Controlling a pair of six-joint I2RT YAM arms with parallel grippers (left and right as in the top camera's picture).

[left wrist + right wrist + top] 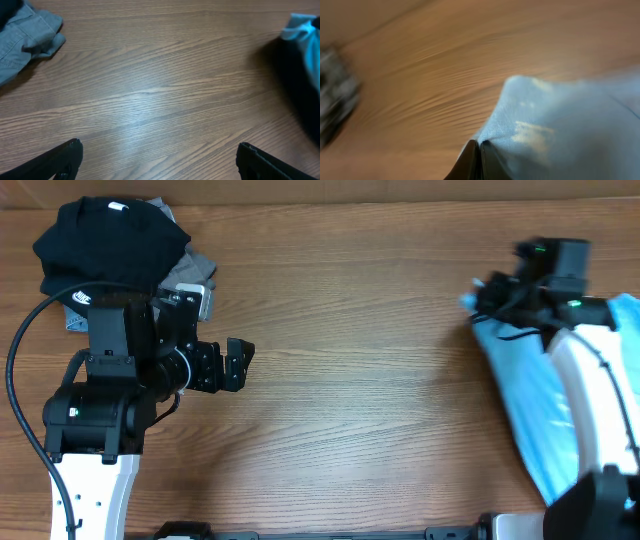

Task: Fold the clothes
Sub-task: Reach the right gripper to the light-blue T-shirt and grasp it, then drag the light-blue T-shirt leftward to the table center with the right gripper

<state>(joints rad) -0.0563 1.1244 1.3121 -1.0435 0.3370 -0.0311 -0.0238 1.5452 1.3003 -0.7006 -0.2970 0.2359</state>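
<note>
Right gripper [479,153] pinches a fold of the sky-blue t-shirt [525,415] at the table's [370,400] right side.
Shirt lies bunched, trailing toward the near right edge. Left gripper [241,365] hangs at the left, fingers spread wide, just beside the far-left black garment [110,240] and grey garment [190,276].

Matt cloth t-shirt [518,395] (smooth wooden table [380,380])

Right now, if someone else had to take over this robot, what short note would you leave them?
Left end effector: open, empty, above the table.
Right end effector: shut on an edge of the blue t-shirt, bunched at the table's right side.
Black garment and grey garment: piled far left.
Done: shirt gripped; no fold yet.
Left: spread it flat, then fold.
</note>
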